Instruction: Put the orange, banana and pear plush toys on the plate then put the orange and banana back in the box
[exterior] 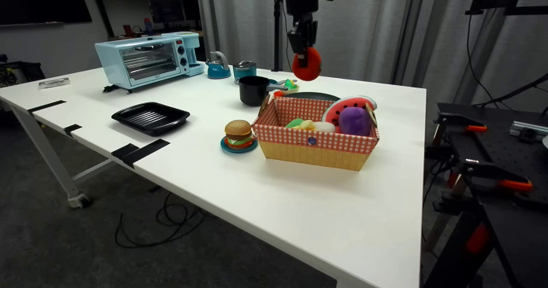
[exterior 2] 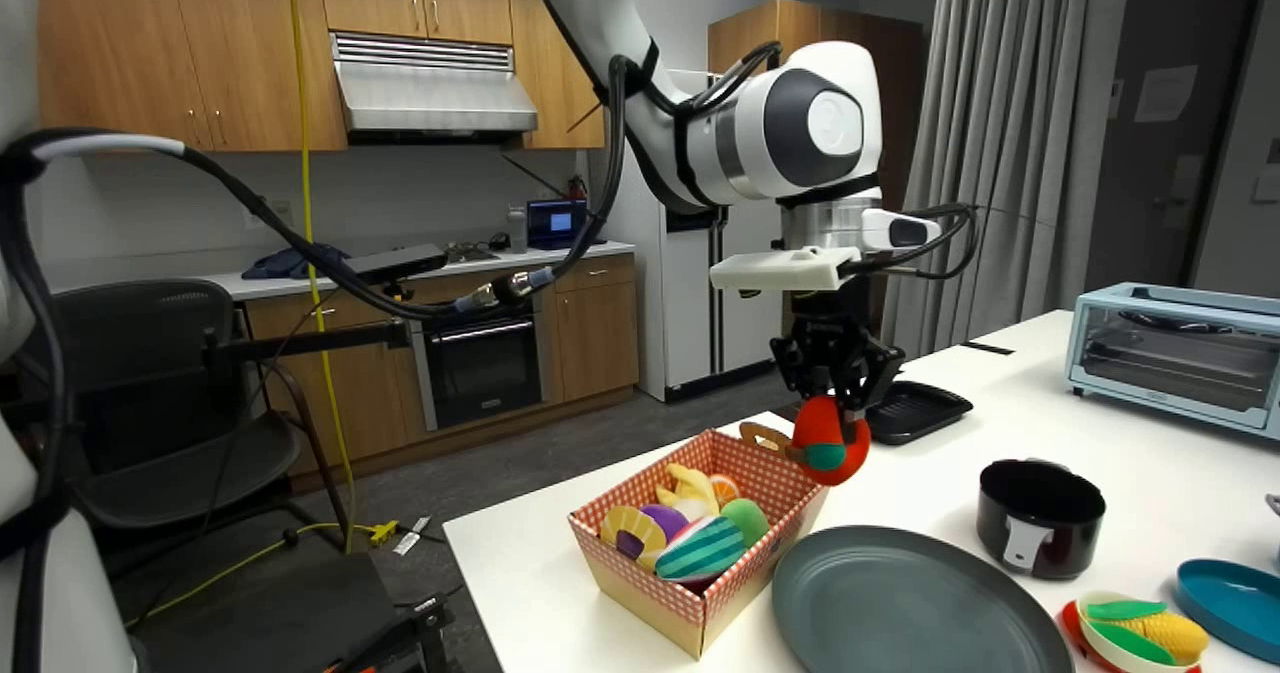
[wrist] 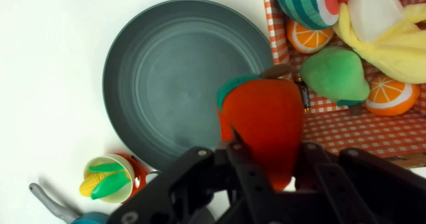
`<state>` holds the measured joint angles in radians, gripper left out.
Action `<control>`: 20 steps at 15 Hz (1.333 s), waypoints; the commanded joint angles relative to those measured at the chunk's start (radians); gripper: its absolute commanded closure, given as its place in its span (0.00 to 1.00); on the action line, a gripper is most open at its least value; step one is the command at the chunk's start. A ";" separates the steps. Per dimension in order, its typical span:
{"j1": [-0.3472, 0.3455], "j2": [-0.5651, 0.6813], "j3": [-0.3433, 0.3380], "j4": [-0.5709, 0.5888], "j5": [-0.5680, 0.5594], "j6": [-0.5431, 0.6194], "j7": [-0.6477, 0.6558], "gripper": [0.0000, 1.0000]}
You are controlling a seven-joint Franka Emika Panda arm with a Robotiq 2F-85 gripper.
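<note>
My gripper (wrist: 273, 146) is shut on a red round plush (wrist: 263, 107) with a green leaf and brown stem. It hangs above the table; in the wrist view it overlaps the round dark grey plate's (wrist: 186, 84) right rim and the edge of the checkered box (exterior 2: 640, 593). Inside the box lie the banana (wrist: 399, 54), the green pear (wrist: 332, 72) and two orange pieces with slice faces, the upper orange (wrist: 309, 37) and the lower orange (wrist: 391, 96). A black square dish (exterior: 150, 117) sits apart on the table.
The box also holds a watermelon slice (exterior 2: 705, 550) and a purple plush (exterior: 354, 121). Near the plate stand a black pot (exterior 2: 1040, 518) and a corn bowl (wrist: 108, 177). A burger (exterior: 238, 134) sits beside the box. A light-blue toaster oven (exterior: 147, 61) stands farther off.
</note>
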<state>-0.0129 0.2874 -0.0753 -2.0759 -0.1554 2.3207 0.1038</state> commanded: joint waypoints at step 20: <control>-0.026 0.135 -0.064 0.112 -0.005 0.002 0.060 0.00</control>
<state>-0.0392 0.4211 -0.1354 -1.9714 -0.1555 2.3208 0.1421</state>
